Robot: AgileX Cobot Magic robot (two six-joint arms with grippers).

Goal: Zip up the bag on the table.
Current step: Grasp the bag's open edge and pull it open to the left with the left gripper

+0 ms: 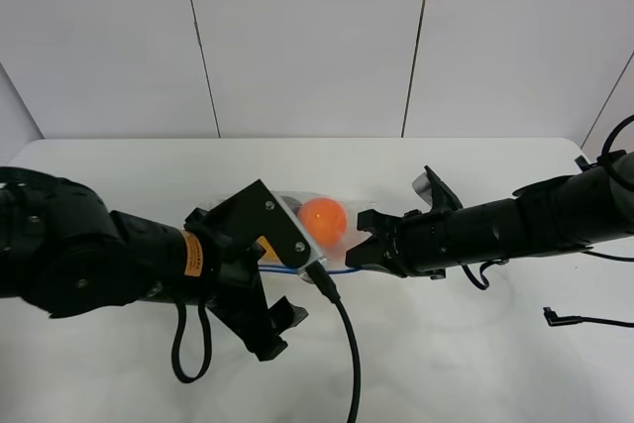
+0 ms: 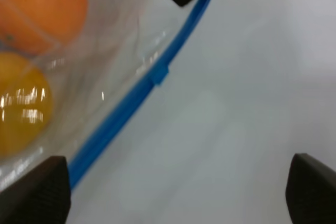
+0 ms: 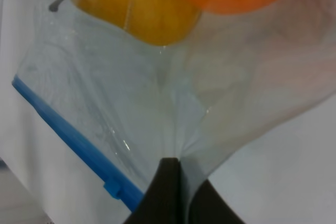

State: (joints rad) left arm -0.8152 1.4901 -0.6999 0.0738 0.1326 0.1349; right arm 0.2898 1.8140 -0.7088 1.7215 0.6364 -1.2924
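One black cable [image 1: 347,349] just beside bag [image 1: 327,230]

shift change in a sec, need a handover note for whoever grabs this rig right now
The left gripper is open and holds nothing; one fingertip is at the edge of the clear crinkly plastic zip bag, the other over the plain white table.
The right gripper is shut on the bag's plastic, right beside the thin blue zip strip.
The bag lies on the table between the arms, with an orange fruit and a yellow fruit inside.
Done: bag pinned.
Left: probably close the left gripper on the strip and run along it. I cannot tell how much is sealed.
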